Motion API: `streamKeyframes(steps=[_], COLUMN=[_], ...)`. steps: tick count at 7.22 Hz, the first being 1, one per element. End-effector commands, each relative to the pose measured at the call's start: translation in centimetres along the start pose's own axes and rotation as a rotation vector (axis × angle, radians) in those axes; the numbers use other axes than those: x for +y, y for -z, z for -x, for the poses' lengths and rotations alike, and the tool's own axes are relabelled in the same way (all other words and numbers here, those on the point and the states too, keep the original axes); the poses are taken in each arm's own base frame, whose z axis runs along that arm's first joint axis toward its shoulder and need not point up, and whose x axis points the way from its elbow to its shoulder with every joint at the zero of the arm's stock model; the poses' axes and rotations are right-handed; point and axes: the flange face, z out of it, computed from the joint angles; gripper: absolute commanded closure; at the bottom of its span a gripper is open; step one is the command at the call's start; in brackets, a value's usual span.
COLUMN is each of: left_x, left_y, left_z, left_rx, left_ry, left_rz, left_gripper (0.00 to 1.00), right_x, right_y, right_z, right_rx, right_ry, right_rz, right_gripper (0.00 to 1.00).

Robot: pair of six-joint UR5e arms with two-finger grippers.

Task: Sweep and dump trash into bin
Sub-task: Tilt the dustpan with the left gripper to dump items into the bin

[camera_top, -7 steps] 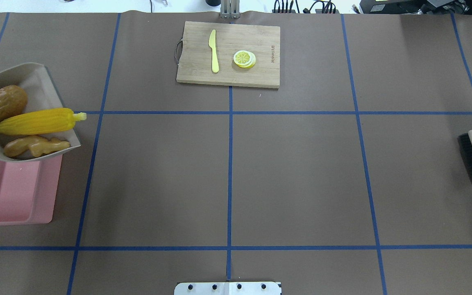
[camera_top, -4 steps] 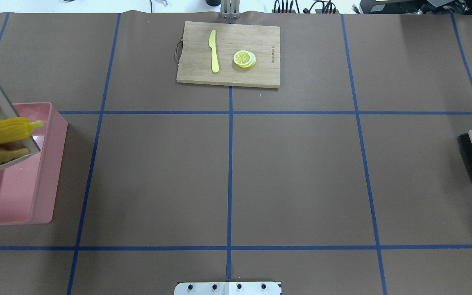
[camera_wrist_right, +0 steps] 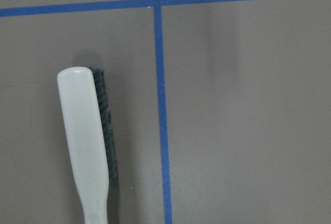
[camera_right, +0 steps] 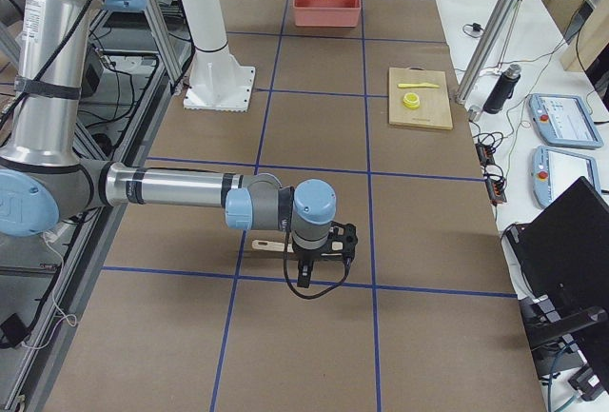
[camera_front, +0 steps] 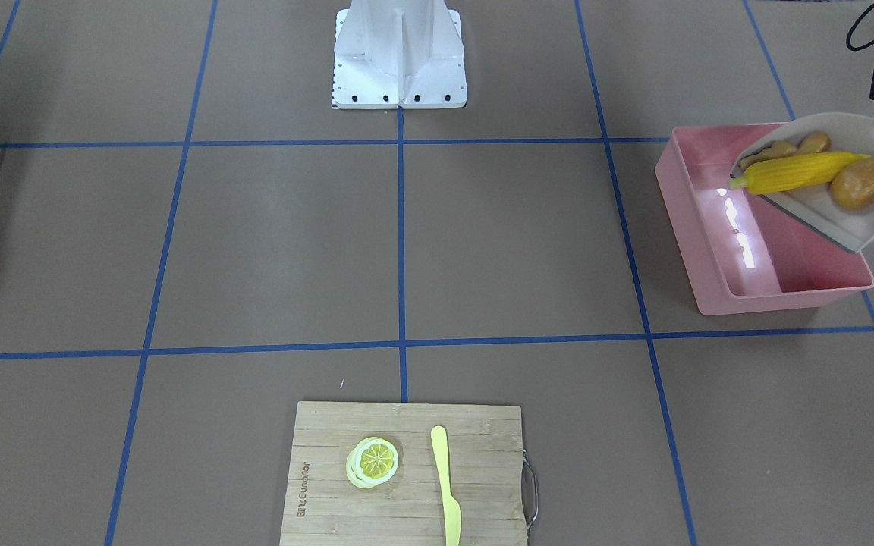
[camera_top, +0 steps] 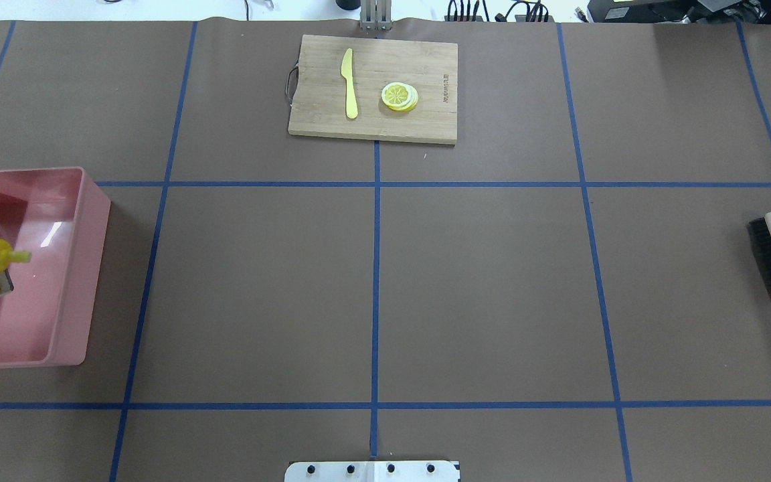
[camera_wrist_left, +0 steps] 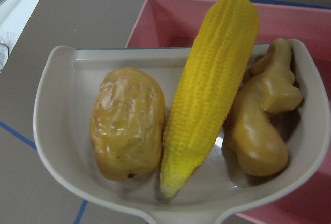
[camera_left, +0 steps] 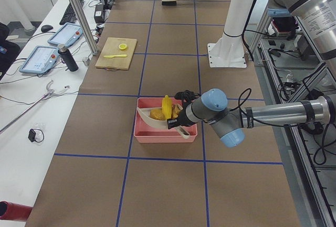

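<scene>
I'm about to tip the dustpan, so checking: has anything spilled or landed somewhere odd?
Nothing stands out. The corn, ginger and potato all lie in the dustpan, raised over the bin; none is on the table.

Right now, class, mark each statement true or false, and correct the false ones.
1. The corn, ginger and potato all lie in the dustpan. True.
2. The dustpan hangs over the bin. True.
3. The corn lies between the potato and the ginger. True.
4. The potato lies on the bin's floor. False: it is in the dustpan.
5. The knife lies on the table beside the board. False: it lies on the board, next to the lemon.
6. The brush stands in the bin. False: it lies on the table.
</scene>
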Motion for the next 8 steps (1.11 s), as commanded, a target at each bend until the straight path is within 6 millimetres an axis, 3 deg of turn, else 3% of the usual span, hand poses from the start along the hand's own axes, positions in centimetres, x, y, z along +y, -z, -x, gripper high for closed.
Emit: streamKeyframes(steps=[1, 2, 3, 4, 6, 8], left_x=[-0.4, -0.3, -0.2, -0.4, -0.2, 0.5], left_y=[0.3, 0.3, 0.3, 0.5, 1.2, 2.9], left_z=[0.8, 1.1, 1.1, 1.9, 2.7, 4.2], left_rx=[-0.047, -0.072, -0.073, -0.094, -0.126, -0.195], left_ry=[-0.277, -0.339, -0.348, -0.374, -0.366, -0.334], left_rz=[0.014, 0.035, 0.039, 0.043, 0.046, 0.06], left_gripper=[1.0, 1.0, 1.0, 1.0, 1.0, 1.0], right_x=[-0.9, -1.8, -2.2, -0.8, -0.6, -0.8], right_y=[1.6, 2.8, 2.0, 1.5, 2.6, 2.4], right_z=[-1.2, -0.4, -0.8, -1.9, -1.2, -1.1], right_rx=[0.028, 0.025, 0.046, 0.052, 0.091, 0.095], right_ry=[-0.012, 0.001, -0.017, -0.026, 0.001, -0.019], right_rz=[0.011, -0.012, 0.004, 0.018, -0.004, 0.002], right_gripper=[0.0, 0.0, 0.0, 0.0, 0.0, 0.0])
